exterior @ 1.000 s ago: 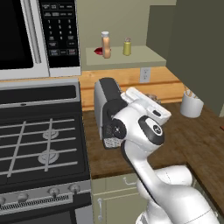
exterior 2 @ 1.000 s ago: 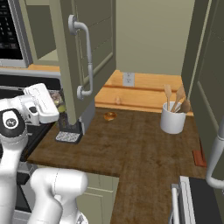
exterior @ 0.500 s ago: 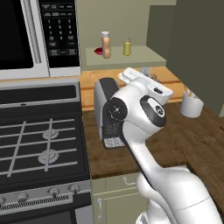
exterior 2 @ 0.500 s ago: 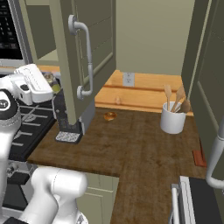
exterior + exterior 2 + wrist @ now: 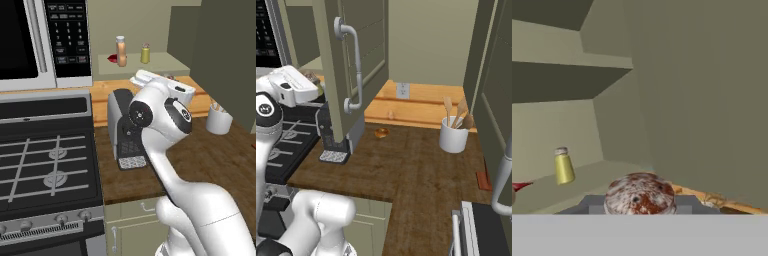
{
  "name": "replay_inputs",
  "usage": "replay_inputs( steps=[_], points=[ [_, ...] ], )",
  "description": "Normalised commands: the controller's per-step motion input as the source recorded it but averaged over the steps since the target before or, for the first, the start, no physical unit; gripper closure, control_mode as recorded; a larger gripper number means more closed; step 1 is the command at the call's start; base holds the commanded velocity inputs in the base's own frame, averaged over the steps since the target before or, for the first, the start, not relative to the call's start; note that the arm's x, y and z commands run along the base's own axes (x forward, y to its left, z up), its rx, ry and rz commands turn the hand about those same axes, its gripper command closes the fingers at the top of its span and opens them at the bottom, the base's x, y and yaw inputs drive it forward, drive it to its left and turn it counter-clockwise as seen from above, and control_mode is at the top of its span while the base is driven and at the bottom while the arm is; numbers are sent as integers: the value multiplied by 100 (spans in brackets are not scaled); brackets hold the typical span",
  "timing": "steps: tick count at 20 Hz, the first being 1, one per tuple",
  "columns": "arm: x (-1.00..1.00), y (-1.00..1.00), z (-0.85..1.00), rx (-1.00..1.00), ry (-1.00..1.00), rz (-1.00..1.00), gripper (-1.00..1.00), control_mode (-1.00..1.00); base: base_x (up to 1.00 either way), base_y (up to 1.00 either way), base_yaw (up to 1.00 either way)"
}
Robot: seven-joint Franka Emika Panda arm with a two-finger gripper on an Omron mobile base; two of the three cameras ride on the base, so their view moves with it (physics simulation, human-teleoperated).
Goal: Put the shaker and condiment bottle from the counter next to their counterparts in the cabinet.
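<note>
You are looking at the open cabinet (image 5: 165,62), whose pale shelf sits above the wooden counter (image 5: 406,165), with its green door (image 5: 351,60) swung out over the worktop. To the left of the cabinet are the microwave (image 5: 45,40) and, below it, the black stove (image 5: 45,165). The white arm (image 5: 165,130) bends up in front of the coffee maker (image 5: 122,127). On the shelf you can see the tan bottle (image 5: 120,51) standing just beside a small red item (image 5: 112,58), and a yellow-green shaker (image 5: 145,53) upright a little to its right. Your claw (image 5: 640,200) is closed on a round speckled reddish-brown thing, most likely the other shaker (image 5: 640,194), held near the shelf edge. A white utensil cup (image 5: 452,135) stands further along the counter.
</note>
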Motion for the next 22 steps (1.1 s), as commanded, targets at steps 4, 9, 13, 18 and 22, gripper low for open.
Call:
replay_inputs(
  steps=[4,9,13,18,22],
  points=[
    [16,-3,45,0,7,0,100,-100,0,0,0],
    [35,-9,33,0,14,1,100,-100,0,0,0],
    [61,-9,4,0,17,4,100,-100,0,0,0],
    [57,4,-13,-3,19,3,100,-100,0,0,0],
    [62,-2,0,0,3,2,100,-100,0,0,0]
  ],
)
